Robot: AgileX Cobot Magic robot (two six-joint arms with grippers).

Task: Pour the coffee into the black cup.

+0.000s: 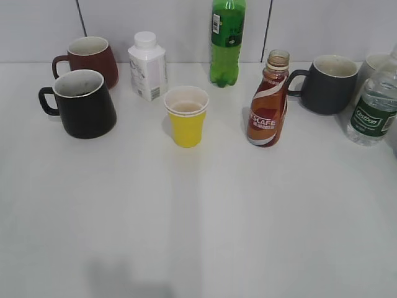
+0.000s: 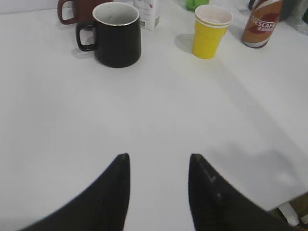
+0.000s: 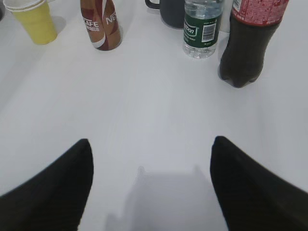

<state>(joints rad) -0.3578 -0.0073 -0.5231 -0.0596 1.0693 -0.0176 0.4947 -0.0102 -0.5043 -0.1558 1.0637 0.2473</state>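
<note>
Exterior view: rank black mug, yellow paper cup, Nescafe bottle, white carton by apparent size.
1. Black mug, bulkiest.
2. Nescafe bottle, tallest but slimmer.
3/4. Yellow paper cup and white carton: too alike to rank; the carton stands farther back, so it may really be larger.

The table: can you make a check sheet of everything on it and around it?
Surface: white table, bare in front.
Job's things: coffee bottle upright, uncapped; black cup upright, far left.
Clutter: yellow cup, maroon mug, white bottle, green bottle, grey mug, water bottle, cola bottle.
Grippers: left gripper and right gripper, jaws open, holding nothing.
Cables: two thin dark ones on the wall at the back.
Surroundings: pale wall.
</note>
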